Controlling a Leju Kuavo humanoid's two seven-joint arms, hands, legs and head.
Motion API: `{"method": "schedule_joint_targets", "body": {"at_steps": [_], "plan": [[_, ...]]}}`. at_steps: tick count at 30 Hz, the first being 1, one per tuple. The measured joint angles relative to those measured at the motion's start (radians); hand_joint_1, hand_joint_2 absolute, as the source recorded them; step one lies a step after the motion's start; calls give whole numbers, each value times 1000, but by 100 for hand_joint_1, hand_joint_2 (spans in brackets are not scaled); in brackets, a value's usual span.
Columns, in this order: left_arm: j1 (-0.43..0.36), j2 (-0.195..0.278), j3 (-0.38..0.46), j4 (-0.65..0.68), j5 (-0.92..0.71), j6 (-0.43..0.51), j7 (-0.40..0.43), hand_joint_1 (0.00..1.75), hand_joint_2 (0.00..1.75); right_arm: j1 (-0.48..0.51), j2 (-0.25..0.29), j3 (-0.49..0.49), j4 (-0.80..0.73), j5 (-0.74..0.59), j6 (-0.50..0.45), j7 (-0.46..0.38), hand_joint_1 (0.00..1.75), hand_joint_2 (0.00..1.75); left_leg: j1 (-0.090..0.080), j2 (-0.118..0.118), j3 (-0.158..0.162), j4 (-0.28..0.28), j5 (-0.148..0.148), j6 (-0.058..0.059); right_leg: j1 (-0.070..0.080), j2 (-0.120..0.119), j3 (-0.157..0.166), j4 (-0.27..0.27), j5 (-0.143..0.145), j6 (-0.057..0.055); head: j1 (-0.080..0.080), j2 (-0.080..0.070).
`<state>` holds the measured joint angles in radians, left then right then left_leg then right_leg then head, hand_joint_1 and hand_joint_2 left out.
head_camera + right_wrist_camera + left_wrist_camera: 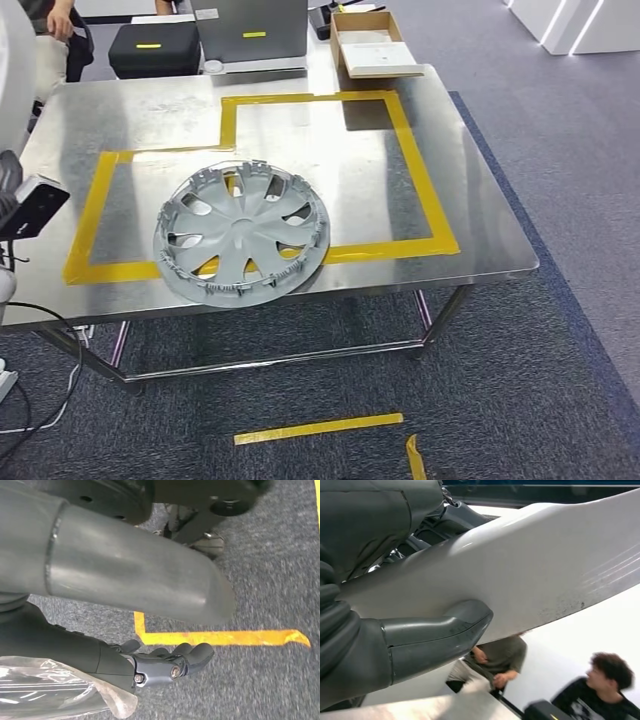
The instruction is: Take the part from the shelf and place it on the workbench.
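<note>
A large white curved part (546, 565) runs across the left wrist view. My left hand (369, 645) grips it, the thick grey thumb (437, 635) pressing on its underside. In the head view the same white part (13, 70) stands at the far left edge, beside the steel workbench (468, 200). A silver hubcap (241, 232) lies flat near the bench's front edge, over a yellow tape outline (423, 170). My right hand (166, 662) hangs above the grey carpet with its fingers stretched out and nothing in them. A piece of clear plastic film (56, 690) lies close beside its wrist.
At the bench's far side stand an open cardboard box (373, 42), a black case (155, 48) and a grey case (253, 30). A person (60, 20) sits behind the far left corner; two people (610, 680) are near. Yellow tape strips (317, 428) and cables (38, 400) lie on the floor.
</note>
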<state>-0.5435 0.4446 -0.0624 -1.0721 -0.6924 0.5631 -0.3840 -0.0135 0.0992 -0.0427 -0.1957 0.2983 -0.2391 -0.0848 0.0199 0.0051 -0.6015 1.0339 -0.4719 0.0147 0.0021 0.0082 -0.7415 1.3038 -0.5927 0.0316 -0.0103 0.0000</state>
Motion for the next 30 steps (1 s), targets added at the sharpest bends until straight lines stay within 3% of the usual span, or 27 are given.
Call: {"method": "schedule_joint_targets", "body": {"at_steps": [1,3,5,9,10,12,14,15,17,19,20,24,26,28,29,30], "plan": [[-8,-9,-16,5,-10,1,5,175,175,0,-2,0,0,0,5,-1,0,0,-1,0,1,0,0,0,0,0,20,-50,35,-4,0,0],[-26,-23,-43,15,-24,4,18,175,175,-1,-5,0,0,-1,9,-3,0,0,-4,0,3,1,-2,-2,4,-2,91,-199,101,-14,0,0],[-41,-32,-59,24,-26,6,23,175,175,-2,-7,0,0,-1,10,-4,0,0,-6,1,0,1,-2,-9,7,-4,131,-279,122,-20,-1,0],[-54,-41,-80,37,-27,8,24,175,175,3,-8,0,2,-1,11,-4,0,0,-7,0,-3,11,-14,-29,2,-2,138,-294,127,-33,-2,0],[-58,-41,-84,39,-28,8,24,175,175,2,-9,-1,2,-1,10,-4,0,0,-7,0,-16,43,-35,-34,-1,-2,141,-299,130,-38,-4,0],[-63,-42,-88,47,-28,8,24,175,175,1,-10,-3,2,-1,11,-4,0,0,-6,0,-70,166,-98,-40,-2,-2,143,-301,130,-44,-6,0],[-63,-46,-93,55,-28,9,24,175,175,2,-10,-4,2,-1,12,-4,0,0,-6,0,-119,272,-132,-44,-2,0,143,-300,129,-45,-6,0],[-63,-47,-96,59,-28,9,24,175,175,3,-10,-4,2,-1,12,-4,0,0,-6,0,-120,273,-120,-44,-2,1,144,-299,129,-45,-6,0],[-66,-48,-101,63,-28,9,24,175,175,3,-10,-4,2,-1,13,-4,0,0,-5,0,-71,162,-48,-41,-2,4,146,-297,126,-43,-6,0],[-71,-48,-105,65,-28,9,24,175,175,2,-10,-5,2,-1,13,-4,0,0,-8,-1,-14,38,0,-34,2,6,144,-292,123,-37,-6,0],[-72,-48,-107,66,-28,9,24,175,175,2,-10,-5,2,-1,13,-4,0,0,-9,-2,-2,7,6,-31,3,7,141,-290,123,-33,-5,0],[-81,-52,-112,75,-6,0,21,175,175,5,-11,-5,3,1,14,-1,0,0,-6,-2,0,-8,6,-10,5,6,126,-277,112,-17,-4,0],[-102,-60,-113,89,17,-10,14,175,175,4,-13,-5,3,5,14,4,0,0,-2,-1,0,-12,9,0,3,3,85,-195,65,-6,0,0],[-131,-73,-114,116,32,-19,6,175,175,3,-13,-5,3,8,14,9,0,0,-2,-1,-1,-12,9,4,-1,1,20,-57,8,2,3,0],[-146,-80,-115,130,36,-22,2,175,175,4,-14,-5,3,9,14,10,0,0,-2,-1,-1,-12,9,4,-3,1,-5,-9,-4,4,3,0],[-162,-89,-116,141,38,-25,-2,175,175,4,-14,-5,3,10,15,11,0,0,-2,-1,0,-12,9,4,-4,0,-14,3,4,5,3,0]]}}
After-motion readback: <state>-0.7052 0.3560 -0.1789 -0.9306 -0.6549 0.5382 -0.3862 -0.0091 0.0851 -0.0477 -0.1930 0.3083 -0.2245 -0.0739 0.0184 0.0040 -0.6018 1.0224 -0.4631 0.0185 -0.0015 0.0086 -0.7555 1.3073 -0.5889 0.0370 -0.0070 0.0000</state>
